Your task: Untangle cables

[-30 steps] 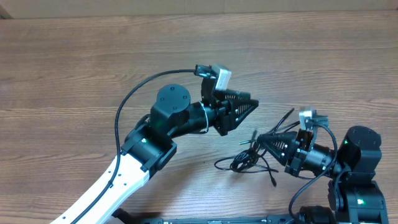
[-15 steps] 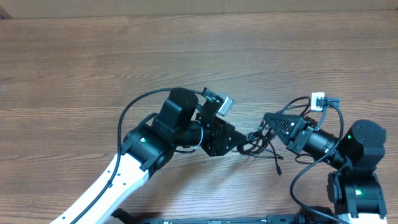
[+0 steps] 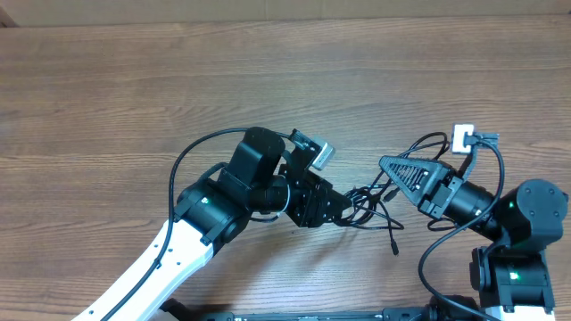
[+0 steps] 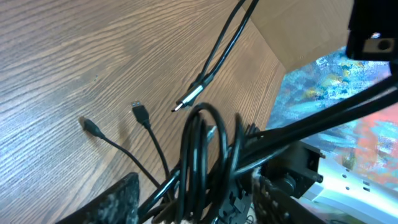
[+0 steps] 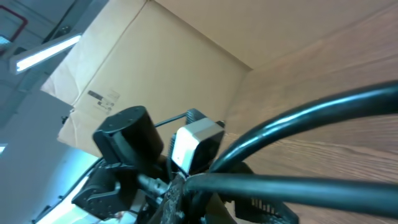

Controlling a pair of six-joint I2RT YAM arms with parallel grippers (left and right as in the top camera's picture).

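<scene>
The cables [image 3: 370, 210] are a small black tangle held up above the wooden table between my two arms, and one plug end [image 3: 393, 251] trails toward the front edge. My left gripper [image 3: 337, 210] reaches into the tangle from the left. In the left wrist view its fingers [image 4: 118, 199] stand apart, and a loop of the cables [image 4: 199, 143] rises between them. Loose plugs [image 4: 140, 112] hang above the wood beyond. My right gripper [image 3: 384, 164] points left above the tangle, shut on a cable strand [image 5: 298, 186] that crosses the right wrist view close to the lens.
A cardboard wall [image 3: 268, 9] runs along the table's far edge and also shows as a box [image 5: 155, 56] in the right wrist view. The left arm's own thick wire [image 3: 178, 160] arcs over the wood left of the tangle.
My left gripper swung down from above the tangle into it, and its jaws widened around the loop. My right gripper moved toward the table's far side and upward with its strand.
</scene>
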